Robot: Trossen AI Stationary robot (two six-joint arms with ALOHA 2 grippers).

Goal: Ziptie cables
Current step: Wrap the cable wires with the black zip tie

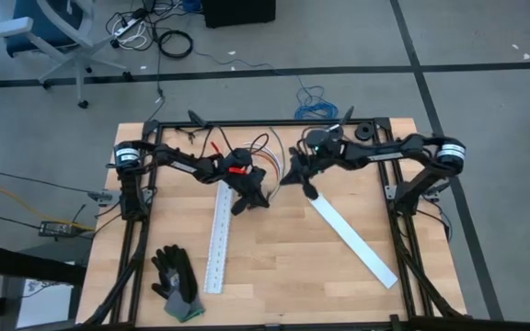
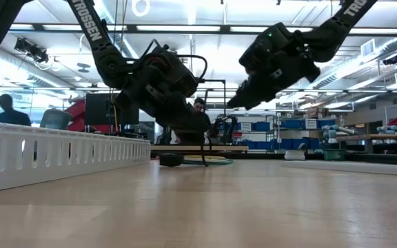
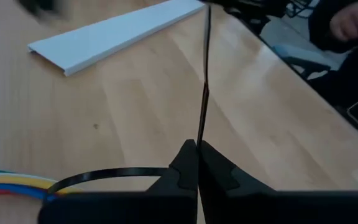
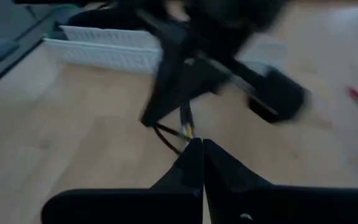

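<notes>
The black ziptie (image 3: 205,74) runs straight from my left gripper (image 3: 197,148) toward my right gripper (image 3: 247,7). Its other part curves as a loop (image 3: 110,175) toward the coloured cables (image 3: 5,180), which lie bunched beside the left fingers. In the high view, my left gripper (image 1: 247,193) and my right gripper (image 1: 298,176) are close together over the table's far middle, with the cables (image 1: 263,169) between them. Both grippers are shut. My right gripper (image 4: 197,146) faces the blurred left gripper (image 4: 216,56). My left gripper pinches the ziptie (image 3: 199,135) between its two fingertips, where the straight tail meets the loop. The fingers lie along the tail. The tail runs straight on above the table. My right gripper is shut on the ziptie's far end. A thin strand (image 4: 185,130) reaches its fingertips, but blur hides the place of contact. It is clear of the table.
A white slotted strip (image 1: 219,241) lies near the left gripper, and a flat white strip (image 1: 352,237) lies slanting on the right. A black glove (image 1: 177,281) lies at the near left. A person's hand (image 3: 353,18) shows beyond the table's edge.
</notes>
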